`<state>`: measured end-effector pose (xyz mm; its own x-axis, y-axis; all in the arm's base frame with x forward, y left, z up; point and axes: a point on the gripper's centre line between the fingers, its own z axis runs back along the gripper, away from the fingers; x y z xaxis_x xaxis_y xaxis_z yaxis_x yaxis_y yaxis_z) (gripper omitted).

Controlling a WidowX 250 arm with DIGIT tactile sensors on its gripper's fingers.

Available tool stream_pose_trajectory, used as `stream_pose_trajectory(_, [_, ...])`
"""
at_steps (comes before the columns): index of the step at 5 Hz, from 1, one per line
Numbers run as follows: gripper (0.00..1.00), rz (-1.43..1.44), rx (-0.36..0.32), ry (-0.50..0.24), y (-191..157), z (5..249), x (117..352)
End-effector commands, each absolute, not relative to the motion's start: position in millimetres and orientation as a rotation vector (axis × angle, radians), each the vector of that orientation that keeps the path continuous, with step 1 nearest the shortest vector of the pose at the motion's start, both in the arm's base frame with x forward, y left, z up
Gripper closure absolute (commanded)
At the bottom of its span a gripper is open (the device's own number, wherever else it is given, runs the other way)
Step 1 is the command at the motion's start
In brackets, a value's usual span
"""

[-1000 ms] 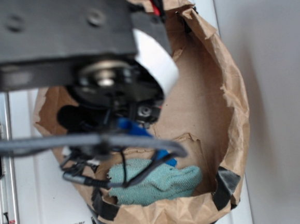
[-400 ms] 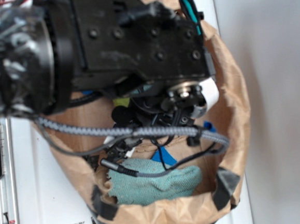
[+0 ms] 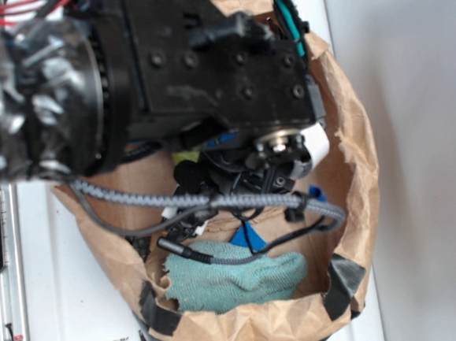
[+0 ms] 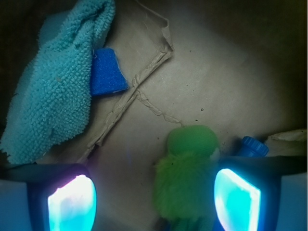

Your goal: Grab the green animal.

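Here, one green animal (image 4: 187, 180), one teal cloth (image 4: 57, 86), hand (image 4: 154, 197) released around it.

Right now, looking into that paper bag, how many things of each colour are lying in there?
Green: 1, the green animal, between the open pincer pads.
Teal: 1, the terry cloth.
Blue: 2, a flat blue piece beside the cloth and a blue bottle cap.
Total: 4 in the paper bag.

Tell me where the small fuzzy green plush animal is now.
In the wrist view the small fuzzy green plush animal lies on the brown paper bag floor, between the open end effector pads, nearer the one at image right, beside a blue bottle cap.
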<state>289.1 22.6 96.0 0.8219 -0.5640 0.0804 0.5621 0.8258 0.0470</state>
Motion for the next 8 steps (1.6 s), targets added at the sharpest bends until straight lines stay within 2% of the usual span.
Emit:
stream_pose_trajectory(1, [0.00, -0.597, 0.038, -0.123, 20.5, 104.7, 293.8])
stream_pose_trajectory(4, [0.00, -0.525, 0.033, -0.158, 36.4, 92.4, 304.4])
stream_pose_trajectory(6, [0.00, -0.471, 0.148, -0.259, 43.6, 85.4, 289.0])
stream_pose_trajectory(8, [0.00, -0.433, 0.211, -0.281, 53.5, 84.1, 286.2])
